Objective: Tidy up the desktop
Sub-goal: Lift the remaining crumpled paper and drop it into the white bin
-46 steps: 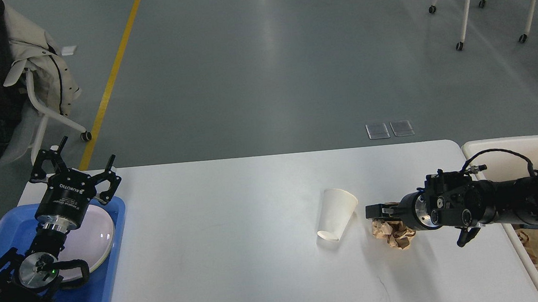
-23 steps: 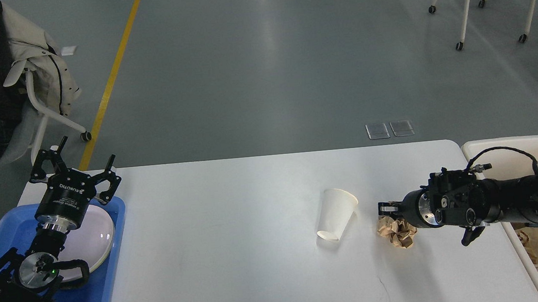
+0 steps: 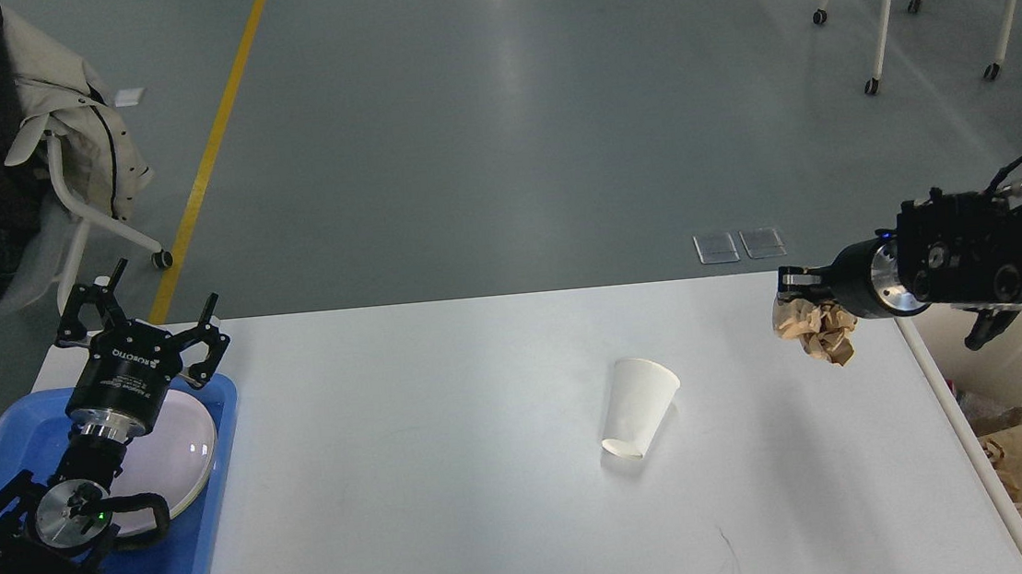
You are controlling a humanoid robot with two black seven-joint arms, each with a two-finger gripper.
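The white desktop (image 3: pixel 454 477) fills the lower view and carries a faint dark scratch near its front. A white paper cup (image 3: pixel 638 405) lies on its side right of the middle. My right gripper (image 3: pixel 798 291) is shut on a crumpled brown paper ball (image 3: pixel 816 330) and holds it in the air above the desktop's right rear corner. My left gripper (image 3: pixel 139 315) is open and empty, raised above the far end of the blue tray (image 3: pixel 210 544) at the left.
The blue tray holds a white plate (image 3: pixel 181 453). A cream bin (image 3: pixel 979 449) with brown paper inside stands off the desktop's right edge. Wheeled chairs stand on the grey floor at far left and far right.
My right gripper has closed on the brown paper ball, lifted it off the desktop and carried it up and to the right. The cup and my left arm have not moved.
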